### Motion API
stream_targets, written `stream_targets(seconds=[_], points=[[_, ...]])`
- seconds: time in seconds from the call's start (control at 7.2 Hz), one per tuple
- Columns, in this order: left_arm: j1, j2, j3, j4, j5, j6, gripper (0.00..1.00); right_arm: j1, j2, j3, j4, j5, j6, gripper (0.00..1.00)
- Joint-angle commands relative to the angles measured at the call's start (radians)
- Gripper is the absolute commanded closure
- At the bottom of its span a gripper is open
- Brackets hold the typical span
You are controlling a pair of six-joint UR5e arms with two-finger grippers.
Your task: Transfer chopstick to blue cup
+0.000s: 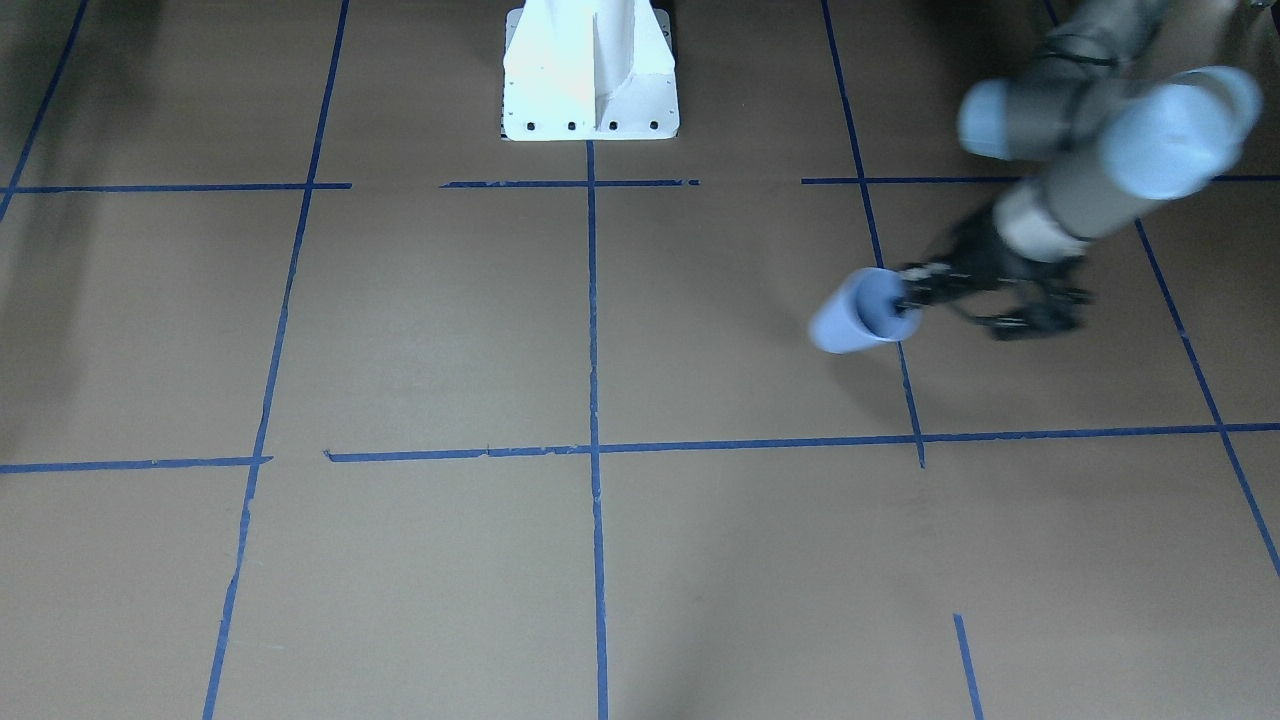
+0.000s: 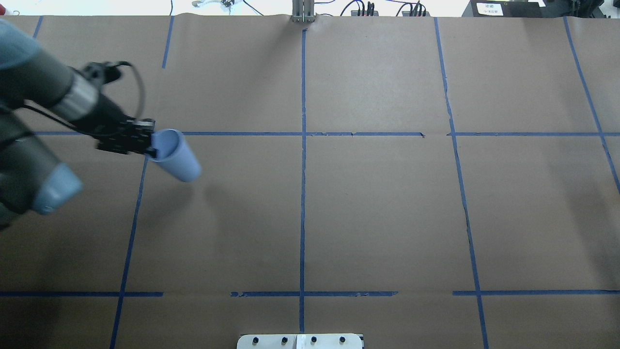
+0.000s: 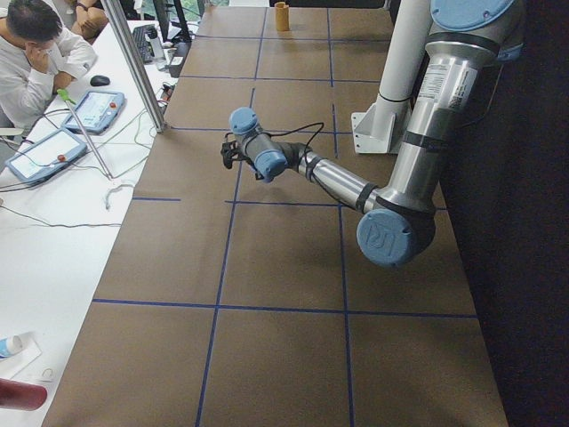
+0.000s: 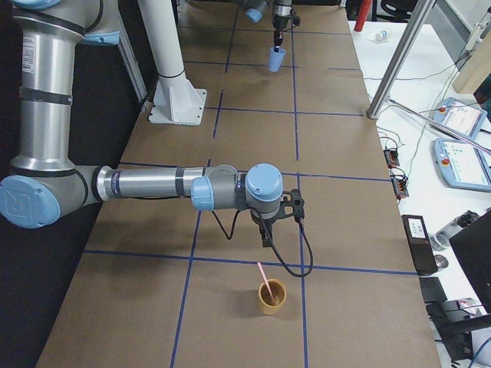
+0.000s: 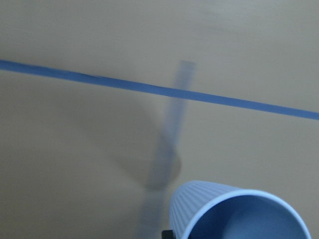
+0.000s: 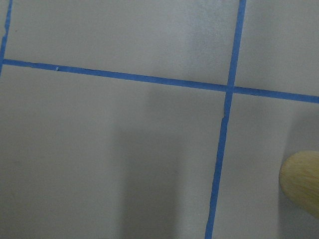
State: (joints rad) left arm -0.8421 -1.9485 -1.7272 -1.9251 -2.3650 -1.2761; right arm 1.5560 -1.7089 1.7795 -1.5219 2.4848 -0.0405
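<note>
chopstick point(image 4: 262, 277) in tan cup point(image 4: 272, 300); left hand point(image 2: 151, 146) holds blue cup point(image 2: 178, 161).

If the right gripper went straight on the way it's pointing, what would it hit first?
Probably the bare table, near a blue tape crossing. The right gripper points down, and the tan cup sits at the edge of its wrist view, so it likely misses that, though depth is unclear.
</note>
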Motion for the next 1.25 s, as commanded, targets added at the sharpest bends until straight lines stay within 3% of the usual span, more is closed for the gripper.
stream_targets(seconds=[0.0, 0.14, 0.42, 1.11], points=[[0.182, -0.186, 0.003, 0.039, 0.204, -0.178, 1.0, -0.004, 0.006, 0.0, 0.0, 0.003, 0.001, 0.0], [0.223, -0.289, 0.024, 0.154, 0.267, -0.172, 1.0, -0.004, 0.006, 0.003, 0.002, 0.005, 0.001, 0.0], [0.277, -0.34, 0.038, 0.192, 0.43, -0.104, 1.0, -0.004, 0.006, 0.021, 0.0, 0.014, 0.004, 0.0], [0.368, -0.369, 0.087, 0.227, 0.535, -0.023, 1.0, -0.005, 0.006, 0.021, 0.002, 0.014, 0.002, 0.0]])
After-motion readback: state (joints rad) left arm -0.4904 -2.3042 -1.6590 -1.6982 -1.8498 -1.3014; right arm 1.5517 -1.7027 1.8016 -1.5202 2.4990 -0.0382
